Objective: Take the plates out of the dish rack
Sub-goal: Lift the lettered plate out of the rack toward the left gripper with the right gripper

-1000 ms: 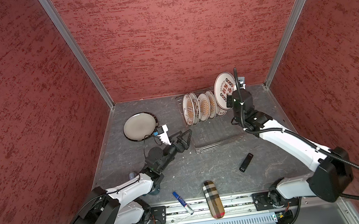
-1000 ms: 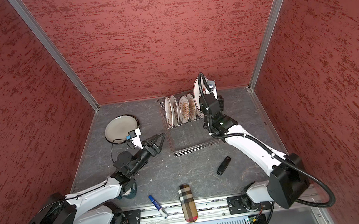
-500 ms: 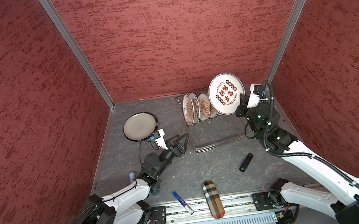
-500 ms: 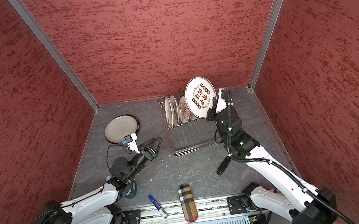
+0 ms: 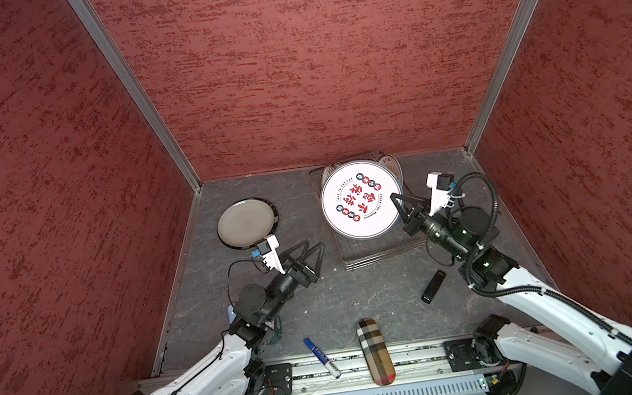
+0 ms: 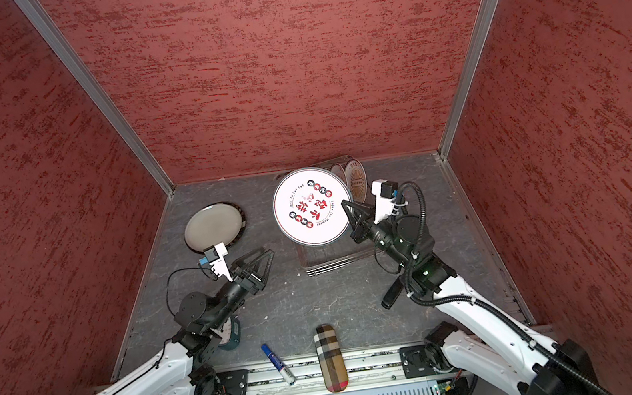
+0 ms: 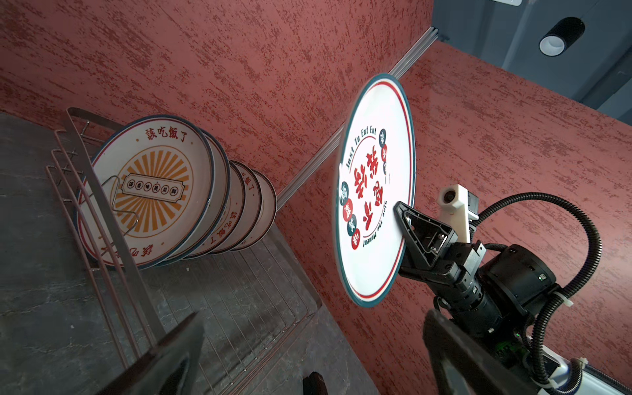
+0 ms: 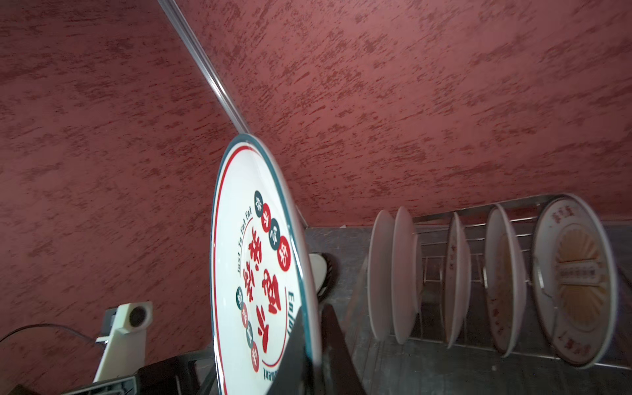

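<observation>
My right gripper (image 5: 396, 200) (image 6: 346, 207) is shut on the rim of a white plate (image 5: 360, 199) (image 6: 311, 206) with red and black Chinese characters. It holds the plate in the air over the dish rack (image 5: 372, 251) (image 6: 331, 259), face up toward the top cameras. Several sunburst plates (image 7: 154, 188) (image 8: 574, 290) stand upright in the rack's far end. A plain grey plate (image 5: 246, 221) (image 6: 214, 226) lies flat at the back left. My left gripper (image 5: 313, 247) (image 6: 267, 251) hovers open and empty left of the rack, apart from the held plate (image 7: 374, 184).
A black stick-shaped device (image 5: 433, 286) lies right of centre. A plaid case (image 5: 376, 351) and a blue marker (image 5: 321, 352) lie at the front edge. A teal clock (image 6: 231, 338) sits under the left arm. Red walls close in on three sides.
The right gripper has lifted the character plate out of the rack, drawn it forward and turned its face upward. The left gripper stayed open and shifted little.
</observation>
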